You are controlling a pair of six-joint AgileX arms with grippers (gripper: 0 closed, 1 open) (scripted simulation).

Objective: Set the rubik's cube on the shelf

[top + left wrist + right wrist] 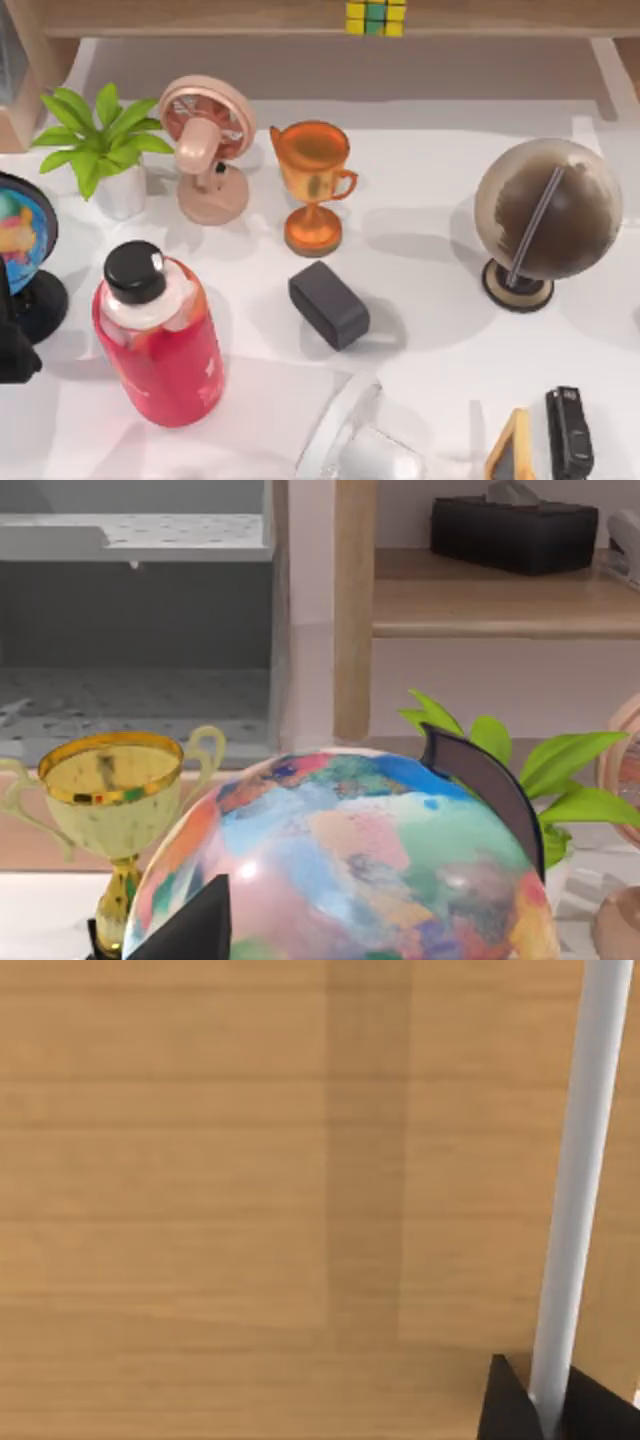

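**Cube sitting on the far shelf**

The rubik's cube (pixel 376 17) is resting on the shelf (pixel 200 18), the long wooden board running along the far edge, a little right of its middle, with yellow and green tiles showing. On the table (pixel 430 210) below, one orange trophy (pixel 313 185) is standing nearest, with one pink fan (pixel 207 145) and one potted plant (pixel 105 145) to its left and one brown globe (pixel 545 215) to its right. Nearer, one dark grey block (pixel 329 304) is lying beside one red bottle (pixel 160 335), which is carrying a black cap and holding red liquid. One coloured globe (pixel 22 245) is sitting at the left edge. The left gripper (pixel 190 925) is hovering at this globe and the right gripper (pixel 530 1405) is facing a wooden surface; I cannot tell how either is set.
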